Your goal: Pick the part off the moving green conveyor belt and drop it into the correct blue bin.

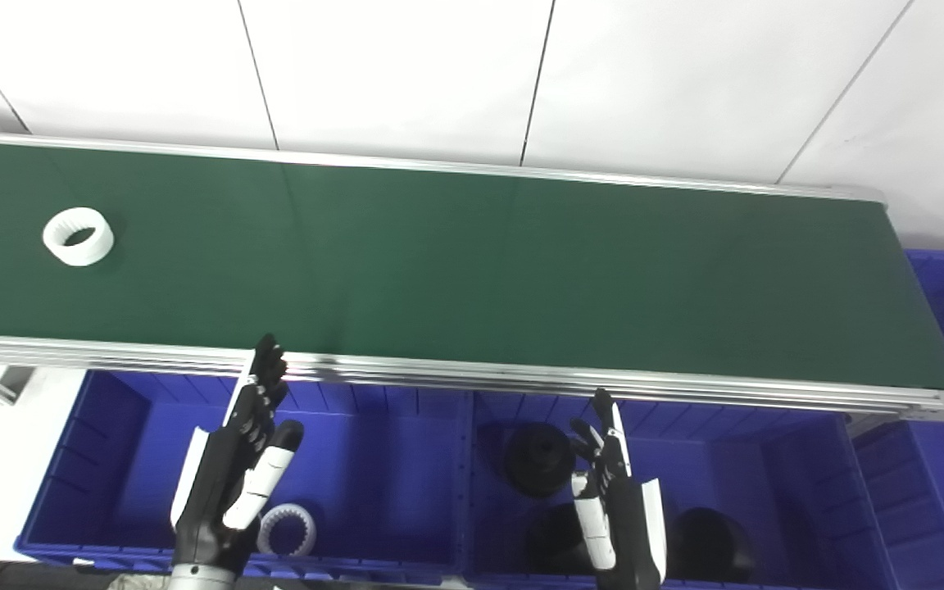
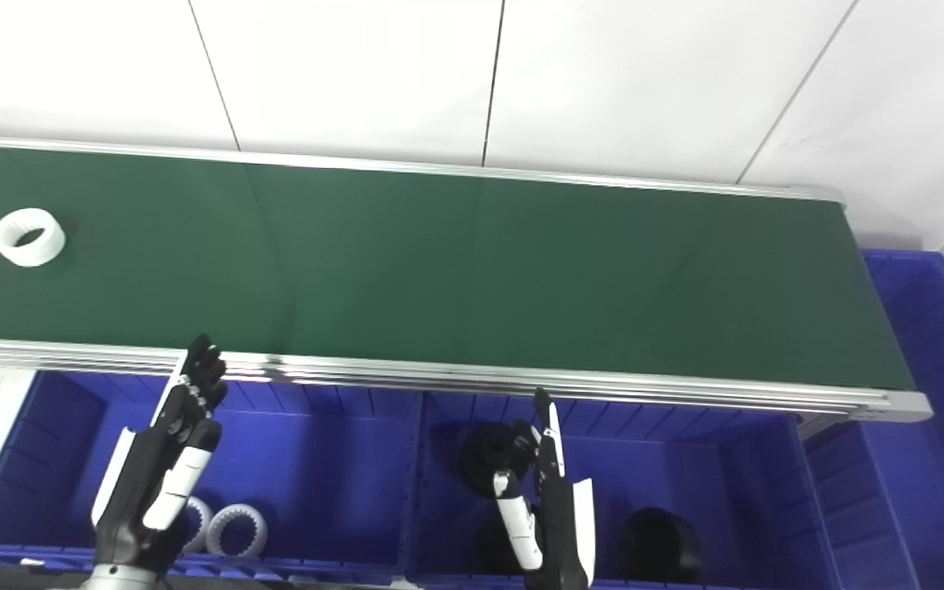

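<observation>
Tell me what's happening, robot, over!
Both robot hands open, left, right, over the bins. White ring on belt, far left. Nothing blocking.

I count three white toothed rings (image 2: 28, 237), three black round parts (image 2: 657, 544), three blue bins (image 2: 333, 459), one green conveyor belt (image 2: 456, 270), two robot hands (image 2: 162, 475)

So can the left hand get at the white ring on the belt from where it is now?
Probably, though not yet. The left hand hovers open over the left blue bin, short of the belt. The white ring lies well off to its left across the belt. Nothing blocks the way; it looks like a reach.
</observation>
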